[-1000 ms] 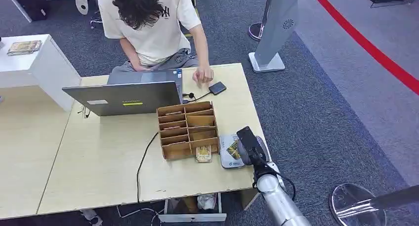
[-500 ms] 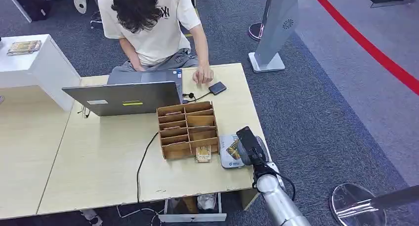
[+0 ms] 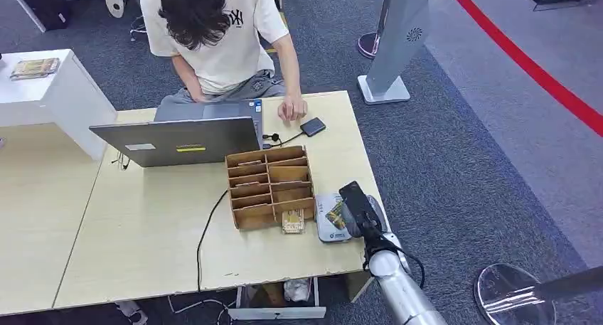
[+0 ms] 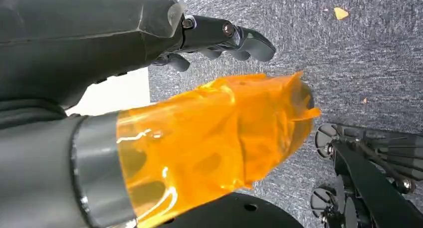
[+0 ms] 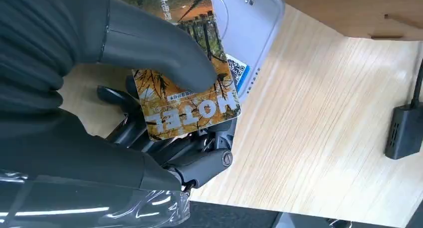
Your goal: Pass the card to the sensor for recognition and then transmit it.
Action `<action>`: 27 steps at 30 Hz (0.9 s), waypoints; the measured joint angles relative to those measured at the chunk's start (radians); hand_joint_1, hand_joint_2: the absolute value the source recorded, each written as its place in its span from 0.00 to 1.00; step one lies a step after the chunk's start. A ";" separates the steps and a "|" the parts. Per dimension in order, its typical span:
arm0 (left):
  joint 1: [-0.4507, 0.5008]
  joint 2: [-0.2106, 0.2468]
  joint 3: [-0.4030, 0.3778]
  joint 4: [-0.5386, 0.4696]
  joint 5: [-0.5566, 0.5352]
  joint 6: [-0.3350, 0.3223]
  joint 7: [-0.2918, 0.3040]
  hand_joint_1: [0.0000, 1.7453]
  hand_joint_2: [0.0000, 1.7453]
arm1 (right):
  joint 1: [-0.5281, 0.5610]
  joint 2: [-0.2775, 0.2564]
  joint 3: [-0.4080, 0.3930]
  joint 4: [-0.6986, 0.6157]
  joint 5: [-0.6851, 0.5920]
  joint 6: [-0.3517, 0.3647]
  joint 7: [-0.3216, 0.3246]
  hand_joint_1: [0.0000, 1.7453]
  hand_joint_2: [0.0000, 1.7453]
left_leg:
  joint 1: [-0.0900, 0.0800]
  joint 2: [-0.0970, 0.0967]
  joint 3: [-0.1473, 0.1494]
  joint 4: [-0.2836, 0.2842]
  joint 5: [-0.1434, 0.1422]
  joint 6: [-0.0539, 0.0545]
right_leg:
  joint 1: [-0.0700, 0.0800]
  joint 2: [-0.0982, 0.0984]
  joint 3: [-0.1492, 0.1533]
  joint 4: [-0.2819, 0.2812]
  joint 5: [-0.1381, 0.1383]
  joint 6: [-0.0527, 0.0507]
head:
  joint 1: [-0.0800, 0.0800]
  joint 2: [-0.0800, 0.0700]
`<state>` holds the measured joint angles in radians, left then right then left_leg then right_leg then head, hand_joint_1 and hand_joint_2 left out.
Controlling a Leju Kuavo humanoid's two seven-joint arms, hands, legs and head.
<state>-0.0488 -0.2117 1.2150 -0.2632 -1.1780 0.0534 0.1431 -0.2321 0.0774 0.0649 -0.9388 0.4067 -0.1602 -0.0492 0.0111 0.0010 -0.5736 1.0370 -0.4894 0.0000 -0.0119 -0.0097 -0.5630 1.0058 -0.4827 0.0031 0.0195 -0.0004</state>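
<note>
**Right wrist view: hotel card held flat over the reader**

Right wrist view showed the right hand (image 5: 124, 88) pinching the card (image 5: 192, 96) between its thumb and the darker fingers (image 5: 199, 158) beneath, printed face towards the camera, the word HOTEL legible. Part of the card overlapped the pale sensor (image 5: 249, 18), apparently so its face would sit within reading range; whether card and sensor touched could not be told. From the head view, the right hand (image 3: 358, 210) sat over the sensor (image 3: 328, 225) at the near right of the counter (image 3: 142, 240), just right of the wooden organiser (image 3: 270, 186). I judged the recognition step to be in hand, with the handover to the person (image 3: 213, 33) seated at the far side not yet done.

The organiser was divided into compartments; some seemed to hold cards, though the contents were too small to name. Another card (image 3: 293, 222) lay just in front of its near right corner. A laptop (image 3: 178, 141) stood to the far left of it.

Left wrist view showed the left hand (image 4: 209, 38) hanging over carpet, fingers loosely curled and holding nothing.
</note>
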 joint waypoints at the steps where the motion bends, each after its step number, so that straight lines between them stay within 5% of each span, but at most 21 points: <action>1: 0.000 -0.001 0.000 0.000 0.000 0.000 0.000 0.00 0.00 | 0.000 0.000 0.000 0.000 0.000 0.000 0.000 1.00 1.00 | 0.000 0.000 0.000 0.000 0.000 0.000 | 0.000 0.000 0.000 0.000 0.000 0.000 | 0.000 0.000; 15: 0.001 -0.004 0.004 -0.002 -0.001 -0.001 -0.003 0.00 0.00 | 0.024 0.005 -0.016 -0.049 0.002 -0.023 -0.023 1.00 1.00 | 0.000 0.000 0.000 0.000 0.000 0.000 | 0.000 0.000 0.000 0.000 0.000 0.000 | 0.000 0.000; 27: 0.007 -0.025 0.030 -0.025 0.005 -0.002 -0.007 0.00 0.00 | 0.099 0.014 -0.015 -0.374 0.020 -0.066 -0.055 1.00 1.00 | 0.000 0.000 -0.001 0.000 0.000 0.000 | 0.000 -0.001 0.000 0.000 0.000 0.000 | 0.000 0.000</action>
<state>-0.0422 -0.2365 1.2451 -0.2884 -1.1727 0.0515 0.1358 -0.1335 0.0919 0.0500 -1.3128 0.4269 -0.2266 -0.1045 0.0110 0.0008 -0.5744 1.0370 -0.4894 0.0000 -0.0119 -0.0102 -0.5634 1.0058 -0.4828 0.0031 0.0195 -0.0004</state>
